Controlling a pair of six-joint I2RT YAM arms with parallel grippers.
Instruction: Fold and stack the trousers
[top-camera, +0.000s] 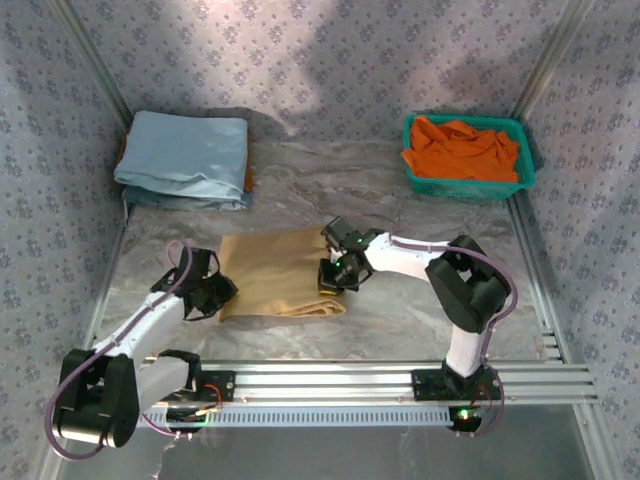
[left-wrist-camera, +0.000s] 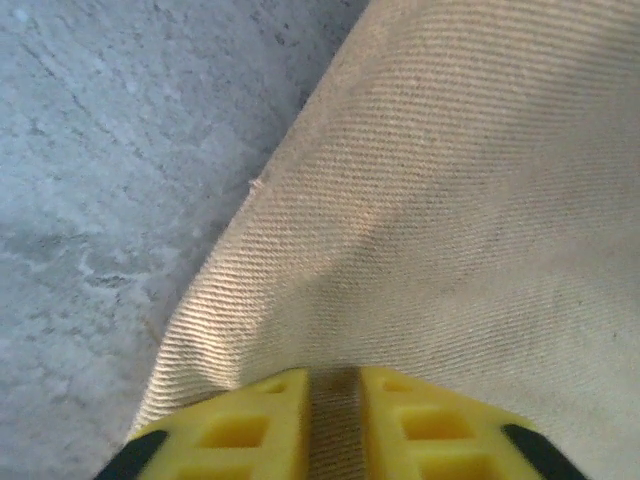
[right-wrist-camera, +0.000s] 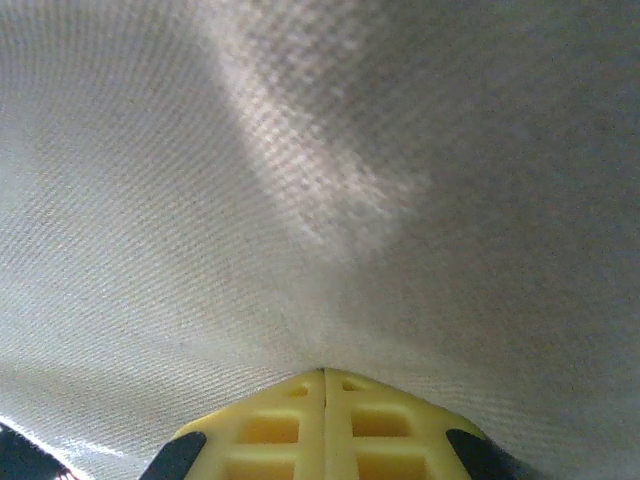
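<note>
The tan trousers (top-camera: 275, 272) lie folded into a rough rectangle in the middle of the table. My left gripper (top-camera: 222, 292) is at their left edge. In the left wrist view its yellow fingers (left-wrist-camera: 250, 430) are slightly open over a ridge of the tan cloth (left-wrist-camera: 450, 200), which runs between them. At the right edge of the trousers is my right gripper (top-camera: 333, 280). In the right wrist view its fingertips (right-wrist-camera: 323, 385) are pressed together where the cloth (right-wrist-camera: 300, 200) pulls up to them in a tent.
A light blue folded cloth (top-camera: 185, 155) lies at the back left. A green basket (top-camera: 468, 187) holding an orange garment (top-camera: 460, 148) stands at the back right. Metal rails (top-camera: 400, 375) run along the near edge. Patterned walls close in the sides and back.
</note>
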